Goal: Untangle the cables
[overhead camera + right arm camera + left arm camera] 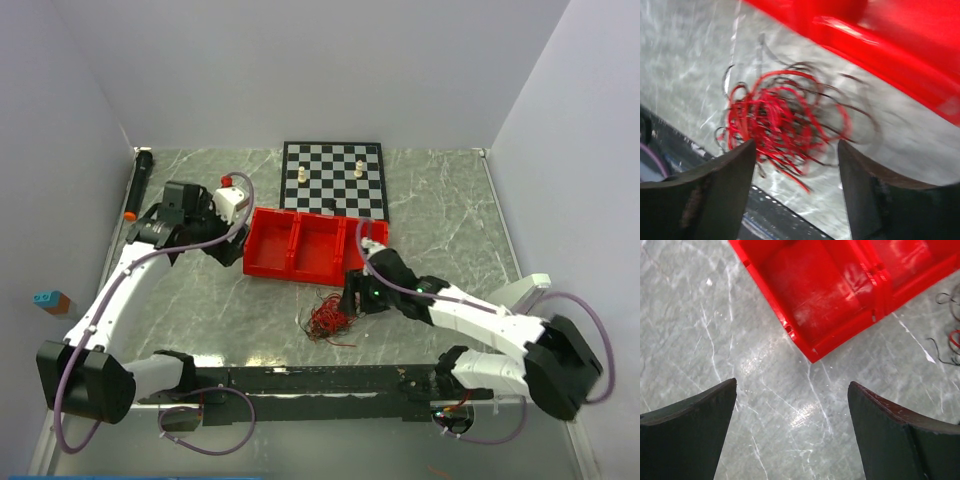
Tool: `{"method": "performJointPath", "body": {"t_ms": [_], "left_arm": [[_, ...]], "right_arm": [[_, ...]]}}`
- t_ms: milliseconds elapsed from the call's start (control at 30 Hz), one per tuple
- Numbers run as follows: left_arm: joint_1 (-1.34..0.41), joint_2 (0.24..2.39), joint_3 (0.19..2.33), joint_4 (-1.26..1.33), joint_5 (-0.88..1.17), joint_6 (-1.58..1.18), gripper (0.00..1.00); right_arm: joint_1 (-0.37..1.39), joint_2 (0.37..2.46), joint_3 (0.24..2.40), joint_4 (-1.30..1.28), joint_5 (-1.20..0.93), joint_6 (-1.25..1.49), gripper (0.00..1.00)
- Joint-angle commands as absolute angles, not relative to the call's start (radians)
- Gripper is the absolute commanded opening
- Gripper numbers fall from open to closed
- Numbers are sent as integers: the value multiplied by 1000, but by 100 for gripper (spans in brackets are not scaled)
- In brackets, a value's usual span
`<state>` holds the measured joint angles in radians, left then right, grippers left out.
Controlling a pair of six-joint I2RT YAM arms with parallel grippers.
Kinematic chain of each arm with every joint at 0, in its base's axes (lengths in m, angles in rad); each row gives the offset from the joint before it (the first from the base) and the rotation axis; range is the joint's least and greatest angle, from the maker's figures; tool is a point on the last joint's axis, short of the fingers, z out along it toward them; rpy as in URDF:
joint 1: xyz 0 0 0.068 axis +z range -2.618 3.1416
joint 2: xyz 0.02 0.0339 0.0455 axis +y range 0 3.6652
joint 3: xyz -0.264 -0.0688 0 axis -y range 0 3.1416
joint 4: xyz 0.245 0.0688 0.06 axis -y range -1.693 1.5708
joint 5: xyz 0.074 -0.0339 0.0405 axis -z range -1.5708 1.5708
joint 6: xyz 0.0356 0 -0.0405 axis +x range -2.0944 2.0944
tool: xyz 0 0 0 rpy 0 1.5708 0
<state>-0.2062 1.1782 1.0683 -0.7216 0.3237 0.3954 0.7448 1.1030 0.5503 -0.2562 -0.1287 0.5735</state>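
The right fingers (715, 195) stand apart, released, with nothing clamped between them. The wrist view is smeared by motion, so whether the outermost wires brush a finger cannot be told. Just beyond the fingertips lie the cables (780, 120), a loose, wiry knot of thin red and dark strands, resting on the table (450, 230) with a few stray ends curling out. In the overhead view the bundle sits on the near side of the red tray (290, 272), just off its front wall and a little left of the right fingers, which point down at the table close beside it. The left fingers (690, 435) are also spread wide and hold nothing. Below them is bare marbled grey table, and ahead of them is the near corner of the red tray, apart from the fingertips. A few dark and red strands of the cables show at the right edge of the left wrist view, well clear of the left fingers. The tray is divided into three compartments, and I see nothing lying in those that show. Beyond it, at the far edge of the table, lies a black-and-white chessboard (333, 178) with two pale pieces (303, 175) standing on it, well apart from each other. Along the left edge of the table lies a black cylinder (138, 185) with an orange tip. The cables remain in a single tangled clump, red and dark wires not separated.
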Motion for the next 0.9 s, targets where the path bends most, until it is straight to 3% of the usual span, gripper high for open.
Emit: {"method": "performJointPath", "body": {"t_ms": [0, 400, 667, 867], "left_arm": [[-221, 1235, 1117, -692, 193, 321, 97], [-218, 1166, 1129, -580, 86, 222, 97], [-253, 1287, 1232, -796, 244, 320, 97], [-360, 1255, 1192, -790, 311, 374, 97]], "right_arm": [[807, 1274, 687, -221, -224, 540, 69], [940, 1339, 750, -161, -236, 606, 61], [922, 1155, 738, -294, -85, 565, 65], [839, 1149, 635, -256, -89, 555, 57]]}}
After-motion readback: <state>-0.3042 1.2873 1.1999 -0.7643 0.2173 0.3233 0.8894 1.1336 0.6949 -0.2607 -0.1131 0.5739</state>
